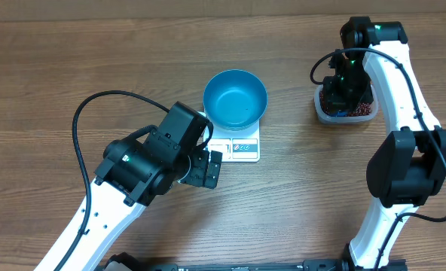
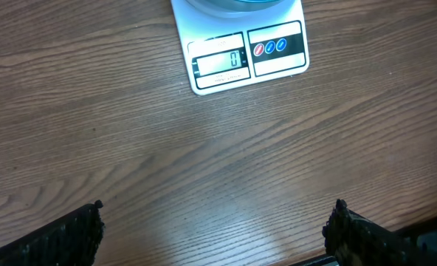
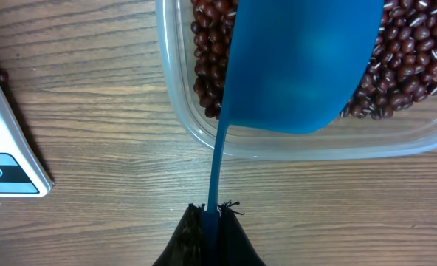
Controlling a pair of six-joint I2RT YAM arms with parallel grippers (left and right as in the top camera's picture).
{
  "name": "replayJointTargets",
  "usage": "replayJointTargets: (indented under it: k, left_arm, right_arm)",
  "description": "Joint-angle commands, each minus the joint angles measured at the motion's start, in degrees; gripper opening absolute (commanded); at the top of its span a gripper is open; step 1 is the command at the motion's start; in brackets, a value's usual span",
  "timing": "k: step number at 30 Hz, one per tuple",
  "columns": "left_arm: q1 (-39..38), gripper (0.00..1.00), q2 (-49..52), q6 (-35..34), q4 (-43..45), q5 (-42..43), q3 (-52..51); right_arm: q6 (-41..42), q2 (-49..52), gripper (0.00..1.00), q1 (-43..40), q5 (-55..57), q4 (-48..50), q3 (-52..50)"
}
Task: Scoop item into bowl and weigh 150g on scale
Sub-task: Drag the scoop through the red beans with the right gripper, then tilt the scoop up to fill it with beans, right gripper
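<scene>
Clamping the blue scoop (image 3: 300,66), right gripper (image 3: 212,216) holds it over beans (image 3: 206,70).

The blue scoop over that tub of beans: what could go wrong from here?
1. The right gripper pinches the scoop only by the end of its thin handle; loaded with beans, it might twist.
2. The bowl sits apart from the tub, so beans could spill onto the table on the way.
3. The open left gripper hangs much higher than the scale; a nudge on the way down could upset its zero reading.
</scene>
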Motion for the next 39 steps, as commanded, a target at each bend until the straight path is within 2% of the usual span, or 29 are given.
replayJointTargets:
  k: [1,8,12,19,25,34,39]
  left_arm:
    - [-0.22,0.99,-0.42,-0.57,0.04,0.07,0.02]
    - [-0.22,1.0,-0.42,-0.57,0.07,0.07,0.02]
    - [-0.22,1.0,-0.42,-0.57,0.04,0.07,0.02]
    - [-0.22,1.0,-0.37,-0.57,0.04,0.07,0.02]
    - [-0.22,1.0,-0.33,-0.57,0.04,0.07,0.02]
    - [-0.22,1.0,-0.33,-0.57,0.04,0.07,0.02]
    - [-0.22,1.0,-0.33,-0.57,0.04,0.07,0.02]
  right_arm:
    - [-1.44,0.44,0.04,-0.28,-2.45,0.9,0.98]
    - [-1.44,3.58,0.04,-1.27,-2.54,0.74,0.92]
    - [-5.44,3.82,0.04,-1.29,-7.72,1.18,0.92]
    - [-5.75,3.82,0.04,-1.97,-10.32,1.25,0.92]
    - [-9.22,3.82,0.04,-5.99,-19.85,0.96,0.92]
    - [-11.41,3.82,0.04,-9.11,-20.37,0.2,0.92]
    - [-16.81,3.82,0.04,-12.07,-28.44,-0.66,0.92]
